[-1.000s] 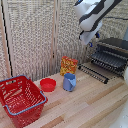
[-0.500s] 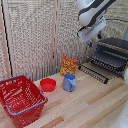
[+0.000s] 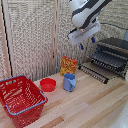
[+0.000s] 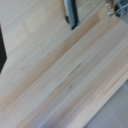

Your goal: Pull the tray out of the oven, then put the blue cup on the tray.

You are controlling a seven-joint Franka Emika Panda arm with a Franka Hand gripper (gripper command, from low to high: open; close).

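Now, count with me in the exterior view: you have one oven (image 3: pixel 111 56) at the right edge of the frame with its door lowered, one tray (image 3: pixel 95 73) of thin bars lying at the oven's mouth toward the middle right, one blue cup (image 3: pixel 69 82) just below centre on the bench (image 3: pixel 95 107), one red bowl (image 3: pixel 48 84) just to the cup's left in the frame, one red basket (image 3: pixel 20 99) in the lower left, and one small orange and yellow box (image 3: pixel 69 65) standing behind the cup. Your one tool (image 3: pixel 86 41) hangs in the upper middle of the frame, above the cup and well clear of it, grasping nothing; its fingers are spread wide open. The wrist view gives you mostly bare bench planks. Against the frame half a second ago, the arm has shifted slightly, while the cup, bowl, basket and tray lie where they were.
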